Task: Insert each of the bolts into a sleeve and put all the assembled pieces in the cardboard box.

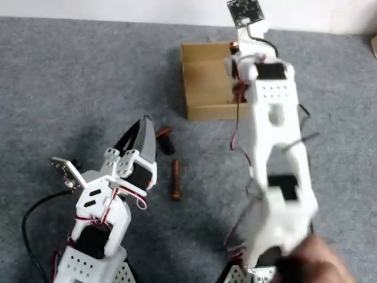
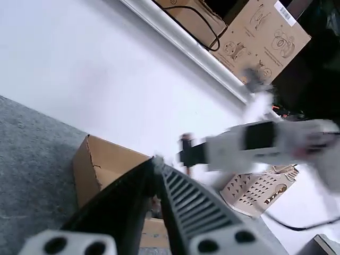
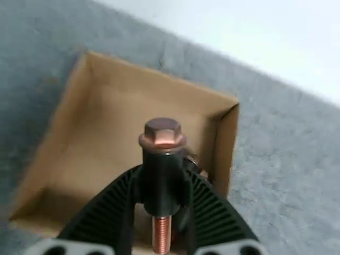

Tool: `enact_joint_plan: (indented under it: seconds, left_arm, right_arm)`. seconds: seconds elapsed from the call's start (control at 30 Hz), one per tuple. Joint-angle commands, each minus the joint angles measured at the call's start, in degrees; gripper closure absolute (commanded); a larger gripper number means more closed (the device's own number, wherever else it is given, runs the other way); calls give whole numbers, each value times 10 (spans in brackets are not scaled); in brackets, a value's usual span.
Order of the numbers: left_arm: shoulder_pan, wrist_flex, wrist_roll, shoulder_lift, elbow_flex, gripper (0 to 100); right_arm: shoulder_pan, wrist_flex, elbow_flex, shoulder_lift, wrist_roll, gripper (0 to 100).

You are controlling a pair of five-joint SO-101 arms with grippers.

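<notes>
My right gripper (image 3: 162, 178) is shut on an assembled piece, a black sleeve (image 3: 159, 175) with a copper bolt (image 3: 162, 134) through it. It holds the piece upright above the open cardboard box (image 3: 69, 106). In the high view the right gripper (image 1: 235, 63) hangs over the box (image 1: 203, 79) at the back. My left gripper (image 1: 145, 125) is shut and holds nothing, its tip beside a black sleeve (image 1: 165, 142) with a copper bolt lying against it on the carpet. Another loose copper bolt (image 1: 175, 178) lies just in front of that sleeve. From the left wrist, the left gripper (image 2: 155, 161) points toward the box (image 2: 98, 162).
Grey carpet covers the table, with open floor to the left of the box and between the two arms. The right arm (image 1: 277, 147) stretches from the front right up to the box. White wall lies behind the box.
</notes>
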Motion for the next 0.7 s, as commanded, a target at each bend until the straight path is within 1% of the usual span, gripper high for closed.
enact_joint_plan:
  seconds: [0.0, 0.1, 0.27, 0.37, 0.47, 0.53, 0.67]
  left_arm:
    - [-4, 0, -4, -1, 7, 993]
    - [-4, 0, -4, -1, 7, 993]
    - [-3, 0, -4, -1, 7, 993]
    - [-3, 0, -4, -1, 7, 993]
    - [-3, 0, -4, -1, 7, 993]
    - [-3, 0, -4, -1, 7, 993]
    - [-3, 0, -4, -1, 7, 993]
  right_arm:
    - [5, 36, -201, 157, 3, 994]
    - [4, 61, -321, 271, 3, 994]
    - [6, 120, -499, 416, 5, 994]
    - [6, 157, -584, 472, 5, 992]
    - [6, 195, -657, 495, 5, 983]
    - [6, 215, -690, 496, 5, 923]
    - [6, 272, -705, 495, 5, 709]
